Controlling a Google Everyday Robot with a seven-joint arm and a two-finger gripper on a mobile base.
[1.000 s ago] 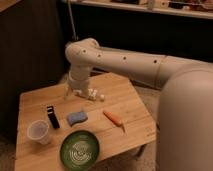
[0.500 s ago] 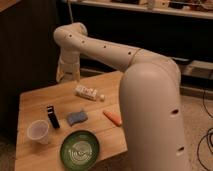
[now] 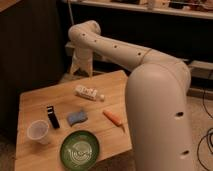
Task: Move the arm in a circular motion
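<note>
- Where the view begins, on the right, the thick cream-white jointed robot arm (image 3: 150,95) rises, bends at a high elbow and drops behind the far table edge
- One light wooden table (image 3: 35,102) holds one green ribbed bowl (image 3: 79,149), one clear plastic cup (image 3: 38,131), one black rectangular block (image 3: 52,116), one blue-grey sponge (image 3: 77,117), one orange carrot (image 3: 113,118), one white bottle lying flat (image 3: 89,93)
- Farthest along the arm, the small pale gripper (image 3: 80,69) hangs beyond the bottle, near a dark wall; its fingers are parted and holding nothing
</note>
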